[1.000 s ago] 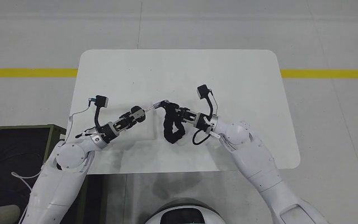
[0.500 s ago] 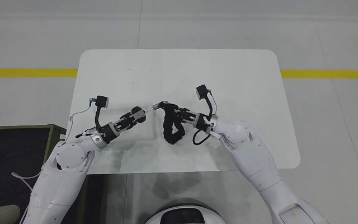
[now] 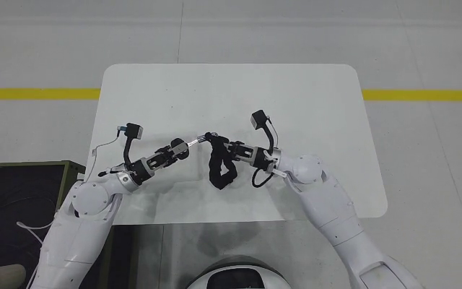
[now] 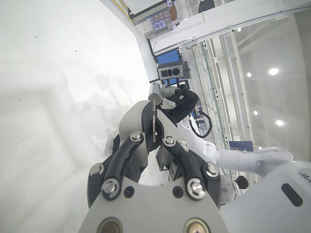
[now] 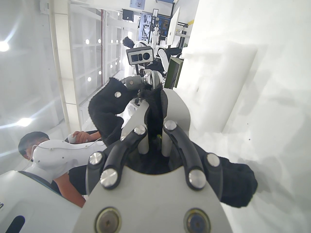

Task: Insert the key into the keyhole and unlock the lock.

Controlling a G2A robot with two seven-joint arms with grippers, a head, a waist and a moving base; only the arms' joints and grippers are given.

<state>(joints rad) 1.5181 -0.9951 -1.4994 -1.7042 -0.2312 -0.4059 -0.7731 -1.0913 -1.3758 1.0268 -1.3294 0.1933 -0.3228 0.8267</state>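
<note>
Glossy white rounded shells along left arm (image 3: 90, 204) and right arm (image 3: 326, 196). Grey-white finger shells on left gripper (image 4: 152, 112) and right gripper (image 5: 155, 100), lined with black pads (image 4: 147, 115), hinged on curved black links (image 4: 126, 151) with silver screws (image 4: 136, 136). Black boxy wrist camera (image 3: 259, 119) on a curved black stalk (image 3: 271, 134); thin looping black cable (image 3: 257, 180) at the right wrist.

Silver key (image 4: 154, 122) seemingly seated in lock (image 4: 158, 90) keyhole

Bright, even overhead light. White table (image 3: 303, 101) near blown-out in both wrist views. Ceiling lamps (image 4: 273, 71) = hard glare spots, w/ flare streaks in right wrist view. Strong fisheye bend twd wrist-view edges; top view lines straight.
</note>
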